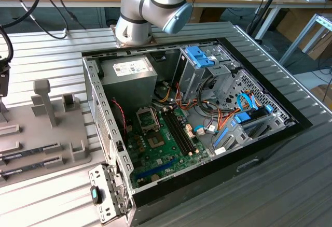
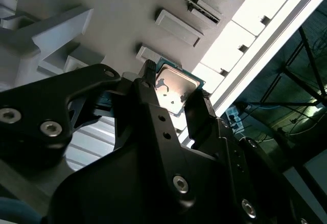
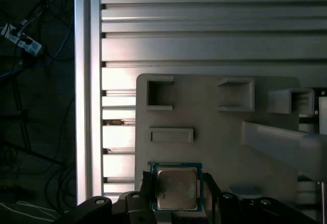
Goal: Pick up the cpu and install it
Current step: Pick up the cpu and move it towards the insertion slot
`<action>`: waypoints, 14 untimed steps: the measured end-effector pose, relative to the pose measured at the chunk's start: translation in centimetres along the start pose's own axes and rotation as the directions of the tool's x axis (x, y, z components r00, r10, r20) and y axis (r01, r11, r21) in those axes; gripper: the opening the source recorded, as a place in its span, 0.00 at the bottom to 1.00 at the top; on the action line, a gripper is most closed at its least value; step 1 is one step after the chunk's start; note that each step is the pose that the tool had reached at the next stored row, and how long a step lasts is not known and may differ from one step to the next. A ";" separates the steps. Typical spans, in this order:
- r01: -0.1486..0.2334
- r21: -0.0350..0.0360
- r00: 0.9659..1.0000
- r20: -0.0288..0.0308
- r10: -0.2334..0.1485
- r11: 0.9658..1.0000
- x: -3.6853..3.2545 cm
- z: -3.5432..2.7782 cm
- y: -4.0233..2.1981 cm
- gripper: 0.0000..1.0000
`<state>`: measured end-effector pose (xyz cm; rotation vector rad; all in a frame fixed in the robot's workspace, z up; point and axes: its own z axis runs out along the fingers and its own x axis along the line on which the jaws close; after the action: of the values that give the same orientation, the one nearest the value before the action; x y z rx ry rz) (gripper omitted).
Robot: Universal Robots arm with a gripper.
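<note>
The open computer case (image 1: pixel 104 128) lies on its side in the middle of the slatted aluminium tabletop (image 1: pixel 290 149). Inside it are one grey power supply (image 1: pixel 129 74) at the corner nearest the robot arm (image 1: pixel 150 4), a green motherboard (image 1: pixel 166 144) with one hinged socket frame (image 1: pixel 147 117) and four long black memory slots (image 1: pixel 181 131), drive cages with blue latches (image 1: pixel 199 56), and loose orange and blue cables (image 1: pixel 228 118) between cages and board. Near the tabletop's edge at the exterior view's left sits a grey holder plate (image 1: pixel 26 118) carrying two memory sticks (image 1: pixel 31 152) in its slots. In both wrist views the cpu (image 3: pixel 177 191) sits between the tool (image 3: pixel 177 182), whose two black fingers (image 3: pixel 145 191) press against its opposite edges, narrow around it, over the holder plate's corner by the tabletop's edge rail (image 3: pixel 87 106). Whether the cpu is clear of the plate I cannot tell. Beyond it the plate shows two square pockets (image 3: pixel 159 92) and one low rectangular block (image 3: pixel 171 134).
</note>
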<state>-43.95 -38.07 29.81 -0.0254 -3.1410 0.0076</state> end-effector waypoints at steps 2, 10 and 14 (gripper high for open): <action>0.000 0.000 1.000 0.000 0.000 1.000 0.00 -0.15 0.00 0.47; 0.000 0.000 1.000 0.000 0.000 1.000 -0.02 -0.83 -0.01 0.47; 0.000 0.000 1.000 0.000 0.000 1.000 -0.02 -1.20 -0.01 0.47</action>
<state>-43.93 -38.08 31.01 -0.0255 -3.1407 0.0076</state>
